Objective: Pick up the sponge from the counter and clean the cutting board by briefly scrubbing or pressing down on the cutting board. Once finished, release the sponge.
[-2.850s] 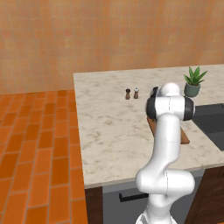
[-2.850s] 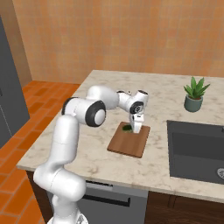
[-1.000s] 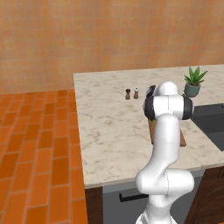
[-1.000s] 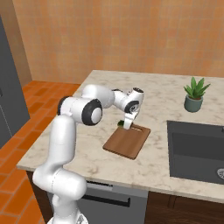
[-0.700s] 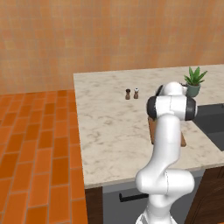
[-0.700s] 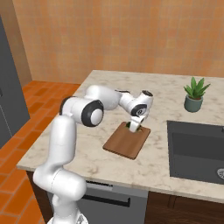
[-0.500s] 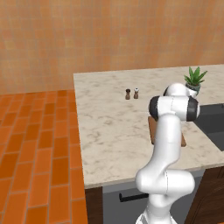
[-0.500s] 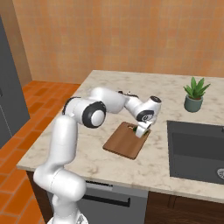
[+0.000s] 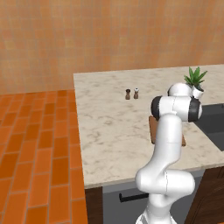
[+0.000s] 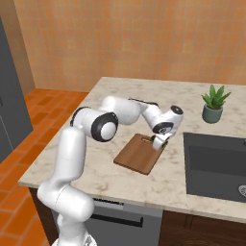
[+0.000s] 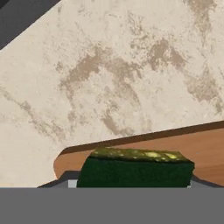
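The counter (image 10: 115,163) is carrying the cutting board (image 10: 137,155) beside the sink (image 10: 216,166), and over the board's far corner the gripper (image 10: 158,143) is clamping the sponge (image 11: 135,170), green face toward the hand camera.

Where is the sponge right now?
The sponge is in the tool, over the cutting board's corner nearest the sink, as the hand view and right base view show.

A glossy white arm (image 10: 72,153) of rounded tubular links, with dark grey bands at its joints.
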